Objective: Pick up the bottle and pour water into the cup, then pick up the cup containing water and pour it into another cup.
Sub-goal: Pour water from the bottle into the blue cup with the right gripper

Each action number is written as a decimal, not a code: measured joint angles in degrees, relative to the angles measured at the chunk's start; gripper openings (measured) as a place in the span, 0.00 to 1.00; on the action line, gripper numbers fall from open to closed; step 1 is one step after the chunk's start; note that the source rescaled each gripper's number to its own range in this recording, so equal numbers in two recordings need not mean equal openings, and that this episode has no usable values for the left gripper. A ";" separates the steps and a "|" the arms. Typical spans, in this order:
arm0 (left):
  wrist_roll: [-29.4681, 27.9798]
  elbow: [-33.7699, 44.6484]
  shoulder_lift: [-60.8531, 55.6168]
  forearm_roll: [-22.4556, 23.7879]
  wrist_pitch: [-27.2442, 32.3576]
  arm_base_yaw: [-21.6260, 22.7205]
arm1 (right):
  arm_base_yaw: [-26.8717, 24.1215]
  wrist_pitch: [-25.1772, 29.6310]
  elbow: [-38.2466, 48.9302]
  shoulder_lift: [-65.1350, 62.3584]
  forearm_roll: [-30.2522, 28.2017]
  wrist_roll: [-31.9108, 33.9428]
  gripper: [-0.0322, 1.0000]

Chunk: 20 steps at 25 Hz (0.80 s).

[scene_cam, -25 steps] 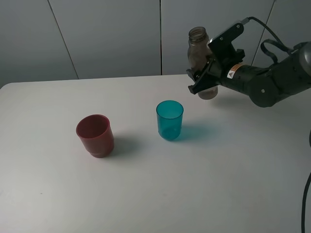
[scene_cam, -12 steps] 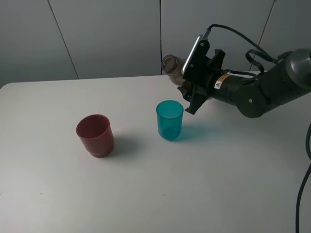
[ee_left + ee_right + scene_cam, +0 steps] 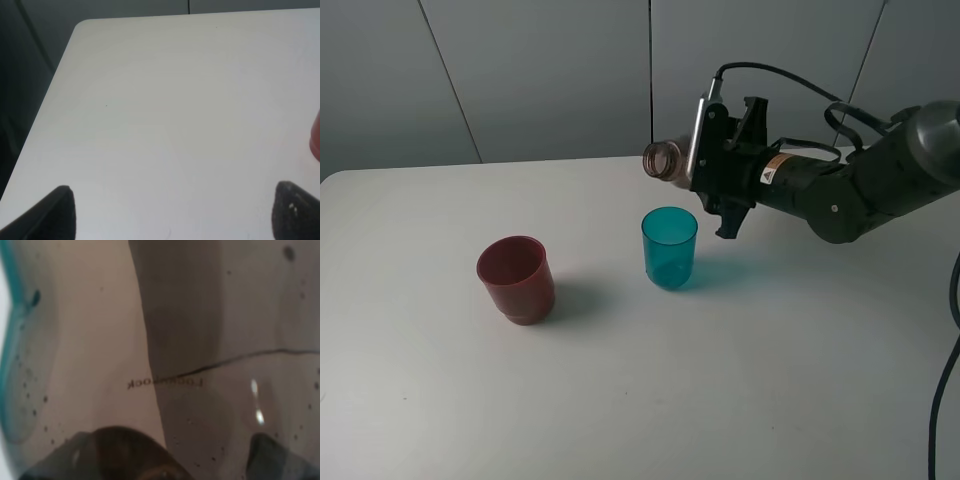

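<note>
The right arm (image 3: 840,190) reaches in from the right of the high view, wrist rolled over. The right pincer (image 3: 712,170) is clamped on the bottle (image 3: 667,160), held clear above the counter (image 3: 770,360). The bottle lies near level, its long axis across the view and its open mouth toward the left, above the cup (image 3: 669,247). The cup and the red cup (image 3: 516,278) stand upright, well apart; water in either cannot be made out. The left pincer (image 3: 177,212) stands wide open above the counter.
</note>
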 joint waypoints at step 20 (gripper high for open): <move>0.00 0.00 0.00 0.00 0.00 0.00 | -3.41 0.00 0.00 0.00 -0.45 -11.86 0.03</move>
